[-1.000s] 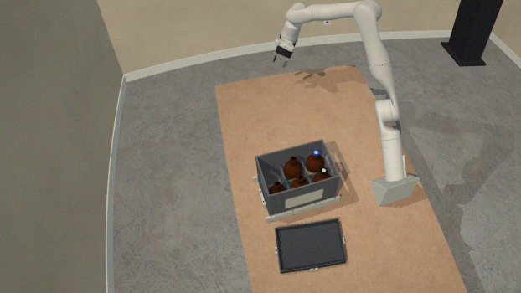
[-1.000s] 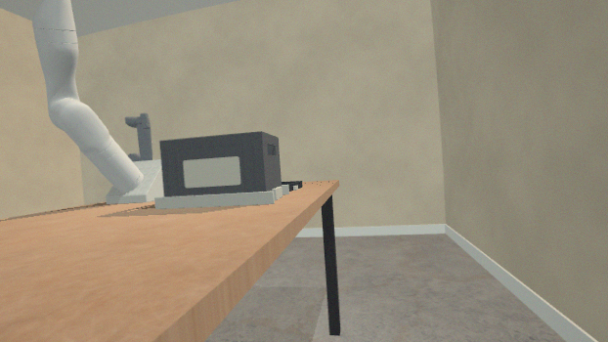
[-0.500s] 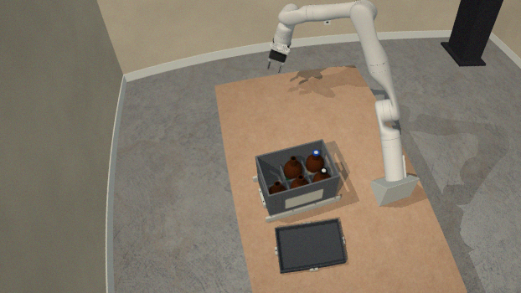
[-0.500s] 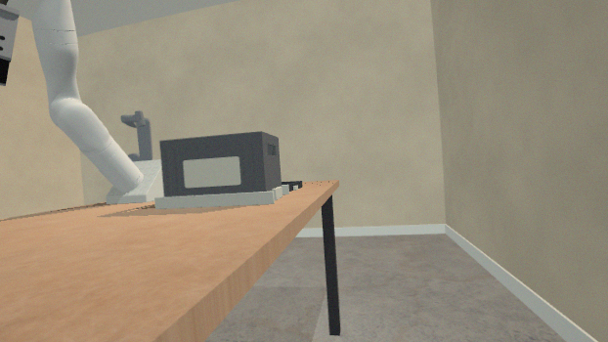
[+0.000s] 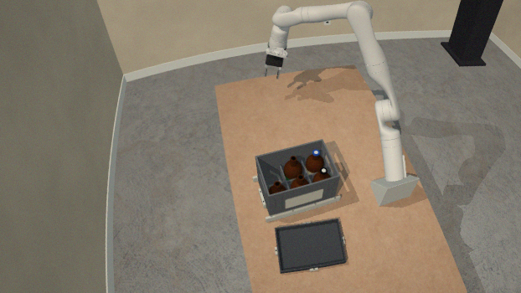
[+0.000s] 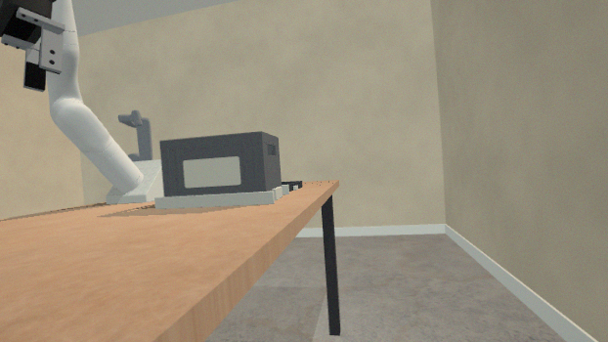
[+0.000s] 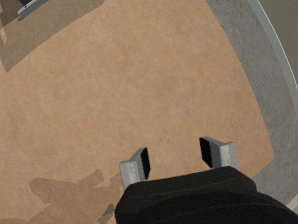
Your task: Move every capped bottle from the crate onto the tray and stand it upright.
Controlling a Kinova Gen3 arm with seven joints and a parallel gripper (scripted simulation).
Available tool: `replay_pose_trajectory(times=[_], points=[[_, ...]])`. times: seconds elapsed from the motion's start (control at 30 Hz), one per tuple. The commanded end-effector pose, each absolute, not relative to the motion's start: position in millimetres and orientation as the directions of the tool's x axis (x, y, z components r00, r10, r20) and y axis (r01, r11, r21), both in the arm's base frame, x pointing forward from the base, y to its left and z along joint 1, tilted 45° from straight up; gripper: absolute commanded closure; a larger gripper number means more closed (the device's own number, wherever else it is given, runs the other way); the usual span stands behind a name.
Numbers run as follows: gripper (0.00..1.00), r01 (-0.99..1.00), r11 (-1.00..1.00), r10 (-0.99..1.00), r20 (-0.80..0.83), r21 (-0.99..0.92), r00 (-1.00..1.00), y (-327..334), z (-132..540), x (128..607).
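A grey crate (image 5: 298, 180) stands on the table and holds several brown bottles. One bottle has a blue cap (image 5: 316, 153) and one has a white cap (image 5: 323, 171). Three bottles (image 5: 293, 167) show open necks. The dark empty tray (image 5: 311, 245) lies in front of the crate. My gripper (image 5: 271, 75) is open and empty, high above the far end of the table, well away from the crate. In the wrist view my gripper's fingers stand apart over bare table. The crate (image 6: 221, 163) also shows from the side in the exterior view; its bottles are hidden there.
The arm's base (image 5: 394, 189) stands to the right of the crate. The table's far edge and left edge lie close under the gripper. A black pillar (image 5: 473, 29) stands on the floor at the far right.
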State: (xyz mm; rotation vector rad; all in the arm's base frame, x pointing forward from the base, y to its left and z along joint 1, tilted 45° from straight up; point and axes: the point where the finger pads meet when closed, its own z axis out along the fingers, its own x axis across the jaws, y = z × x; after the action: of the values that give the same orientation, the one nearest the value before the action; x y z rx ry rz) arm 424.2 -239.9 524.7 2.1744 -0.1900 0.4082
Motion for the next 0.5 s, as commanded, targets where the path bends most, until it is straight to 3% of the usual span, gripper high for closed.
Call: replay_pose_trajectory(times=[0.0,0.47], points=[[0.0,-0.246,-0.602,0.019,0.322,0.759,0.947,-236,519,425],[0.0,-0.114,-0.64,0.064,0.201,0.76,0.978,-209,490,428]])
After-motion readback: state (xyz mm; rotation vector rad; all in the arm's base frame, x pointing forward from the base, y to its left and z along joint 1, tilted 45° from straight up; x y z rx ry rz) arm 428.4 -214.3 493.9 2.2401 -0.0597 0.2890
